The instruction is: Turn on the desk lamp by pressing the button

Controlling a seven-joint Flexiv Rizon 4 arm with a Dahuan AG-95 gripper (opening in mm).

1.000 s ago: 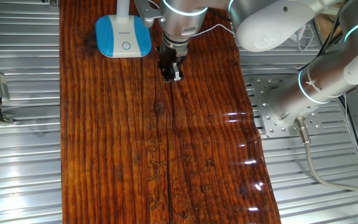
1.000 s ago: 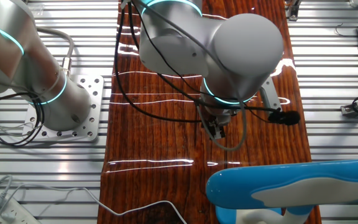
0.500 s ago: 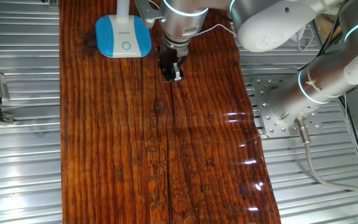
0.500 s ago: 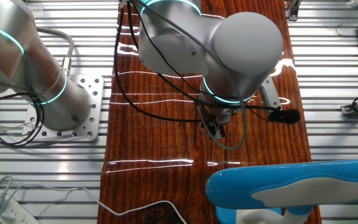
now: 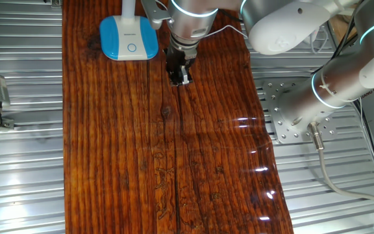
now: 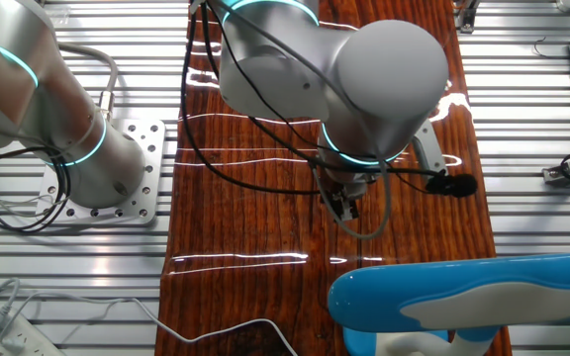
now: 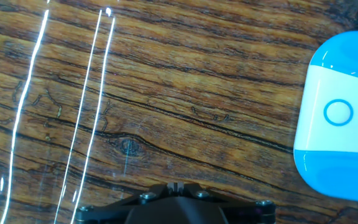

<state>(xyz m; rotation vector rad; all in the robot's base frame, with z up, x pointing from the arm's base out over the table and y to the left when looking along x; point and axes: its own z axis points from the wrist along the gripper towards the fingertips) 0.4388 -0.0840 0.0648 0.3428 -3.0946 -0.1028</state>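
A: Where does the desk lamp (image 5: 129,38) stand?
B: On the table (image 5: 167,162), near its far end, left of centre.

A: And the gripper (image 5: 179,77)?
B: Just right of the lamp base, apart from the button (image 5: 132,47).

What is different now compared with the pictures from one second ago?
Nothing has visibly changed. The tool still hangs over the wood beside the desk lamp, away from the button, and the lamp has not moved.
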